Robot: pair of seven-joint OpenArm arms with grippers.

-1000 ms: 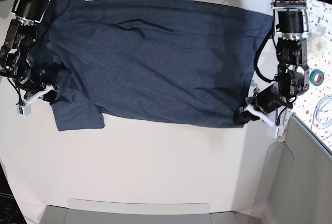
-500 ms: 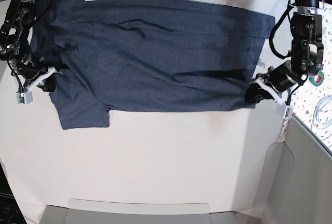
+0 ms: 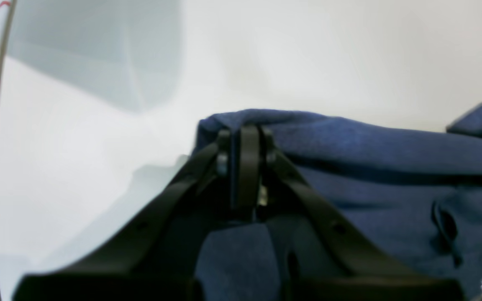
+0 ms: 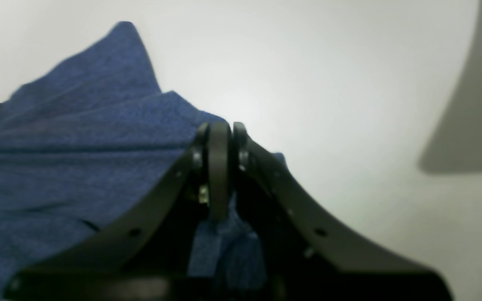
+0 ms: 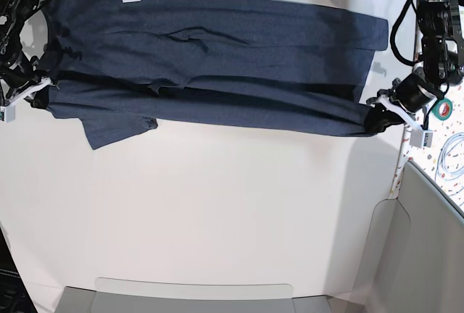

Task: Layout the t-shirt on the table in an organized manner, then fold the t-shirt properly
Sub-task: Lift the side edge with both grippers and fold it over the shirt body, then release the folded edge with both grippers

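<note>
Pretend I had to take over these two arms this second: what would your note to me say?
Left end effector: shut on the t-shirt, at its edge on the base view's right.
Right end effector: shut on the t-shirt, at the opposite edge.
The shirt lies stretched between them on the far part of the table, near half lifted; one sleeve sticks out toward the near side.
Done: shirt spread out, mostly flat.
Left: the fold itself is not finished; then smooth it and release.

A single white block letter "H" is printed on the t-shirt (image 5: 217,45), near its far edge. No other text is legible.
</note>
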